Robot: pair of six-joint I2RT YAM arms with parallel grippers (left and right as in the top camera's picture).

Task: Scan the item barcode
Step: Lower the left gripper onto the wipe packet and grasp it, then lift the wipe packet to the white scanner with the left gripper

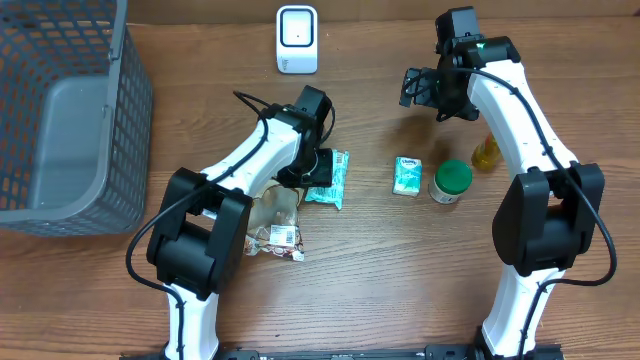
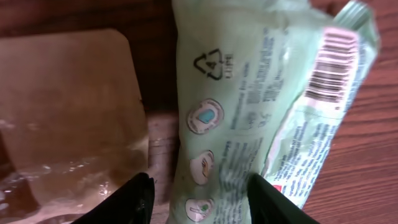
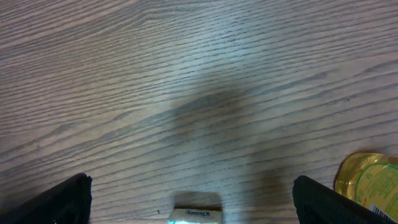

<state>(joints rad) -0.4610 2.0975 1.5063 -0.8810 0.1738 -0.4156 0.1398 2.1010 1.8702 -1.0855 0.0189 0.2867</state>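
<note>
Left wrist: green pkt [image 2: 236,106] long axis runs away from cam, barcode [image 2: 333,71] end far, wood [image 2: 373,155] free at right. Left gripper [image 2: 202,196] straddles pkt, grip unclear; right gripper [image 3: 194,196] wide apart.

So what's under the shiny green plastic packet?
The brown wooden table shows around the green plastic packet. The spot directly beneath is covered. The left gripper straddles its end, a clear plastic wrapper alongside.

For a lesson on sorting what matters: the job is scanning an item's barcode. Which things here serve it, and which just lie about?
Job: green packet, its barcode, white scanner, left tool.
Lying about: grey basket, tissue pack, green-lidded jar, yellow bottle, clear wrapper.
</note>
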